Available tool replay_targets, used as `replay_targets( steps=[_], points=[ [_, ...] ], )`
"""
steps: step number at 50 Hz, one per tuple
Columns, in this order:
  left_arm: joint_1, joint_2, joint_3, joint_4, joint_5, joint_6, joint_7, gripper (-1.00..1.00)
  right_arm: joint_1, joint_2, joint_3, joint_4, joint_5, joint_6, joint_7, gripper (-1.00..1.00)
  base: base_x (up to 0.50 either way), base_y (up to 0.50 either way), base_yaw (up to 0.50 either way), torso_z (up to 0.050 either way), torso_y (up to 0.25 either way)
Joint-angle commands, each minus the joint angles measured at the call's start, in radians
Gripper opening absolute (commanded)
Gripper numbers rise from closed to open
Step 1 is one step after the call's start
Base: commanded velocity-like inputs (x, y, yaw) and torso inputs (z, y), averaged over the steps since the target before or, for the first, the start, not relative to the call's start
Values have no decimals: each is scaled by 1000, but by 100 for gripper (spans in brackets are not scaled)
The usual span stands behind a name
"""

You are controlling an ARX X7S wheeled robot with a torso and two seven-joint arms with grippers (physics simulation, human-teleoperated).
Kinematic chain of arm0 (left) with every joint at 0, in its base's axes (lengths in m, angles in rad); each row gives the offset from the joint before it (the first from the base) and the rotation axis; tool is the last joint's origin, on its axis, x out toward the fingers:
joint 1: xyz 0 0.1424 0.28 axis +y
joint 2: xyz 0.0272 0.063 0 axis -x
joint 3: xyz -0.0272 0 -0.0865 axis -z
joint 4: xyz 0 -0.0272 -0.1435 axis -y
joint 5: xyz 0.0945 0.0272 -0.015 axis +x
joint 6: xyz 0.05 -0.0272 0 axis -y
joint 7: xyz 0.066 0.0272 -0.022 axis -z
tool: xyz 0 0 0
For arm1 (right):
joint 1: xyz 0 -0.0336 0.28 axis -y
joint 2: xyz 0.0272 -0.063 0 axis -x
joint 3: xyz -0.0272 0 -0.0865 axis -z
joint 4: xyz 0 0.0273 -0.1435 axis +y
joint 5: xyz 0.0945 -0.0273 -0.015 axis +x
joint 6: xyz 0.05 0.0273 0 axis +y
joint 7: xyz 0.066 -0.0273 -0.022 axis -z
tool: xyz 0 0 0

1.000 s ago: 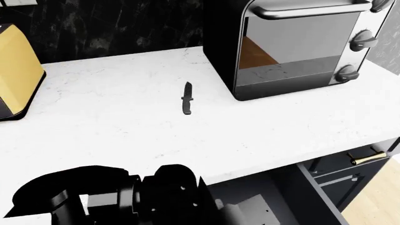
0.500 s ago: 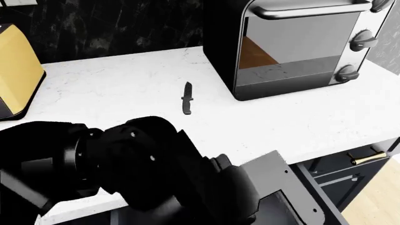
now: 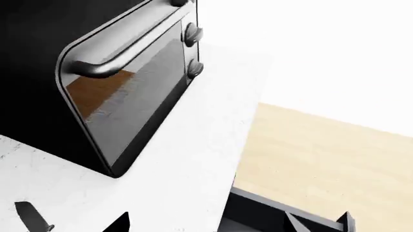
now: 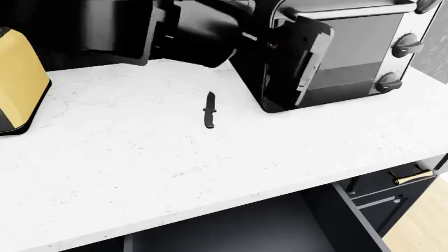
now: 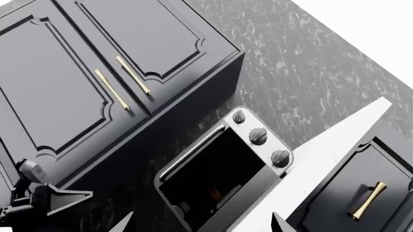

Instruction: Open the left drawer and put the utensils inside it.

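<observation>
The left drawer (image 4: 231,231) stands pulled out below the counter's front edge, and the part of its inside that shows is plain grey and bare. A small black knife (image 4: 209,110) lies on the white counter (image 4: 126,147), point toward the wall. My left gripper (image 4: 297,60) hangs open high over the counter, in front of the toaster oven. In the left wrist view the gripper (image 3: 205,226) has nothing between its tips; the knife (image 3: 32,220) and a drawer corner (image 3: 258,212) show below it. My right gripper (image 5: 200,224) is open and empty, facing the oven.
A black and steel toaster oven (image 4: 336,47) fills the counter's back right. A yellow toaster (image 4: 18,79) sits at the far left. Right of the open drawer is a shut drawer with a brass handle (image 4: 412,177). Upper cabinets (image 5: 96,72) hang above.
My left arm has risen from low in front of the counter to high above it, before the toaster oven. The knife has not moved.
</observation>
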Motion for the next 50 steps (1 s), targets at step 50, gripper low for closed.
replay_targets(
  steps=[50],
  points=[
    [131,361,617,-825,373,392,154,100,5,0,-15,-10,-4,0,0,100,0,0,0,0,0]
  ],
)
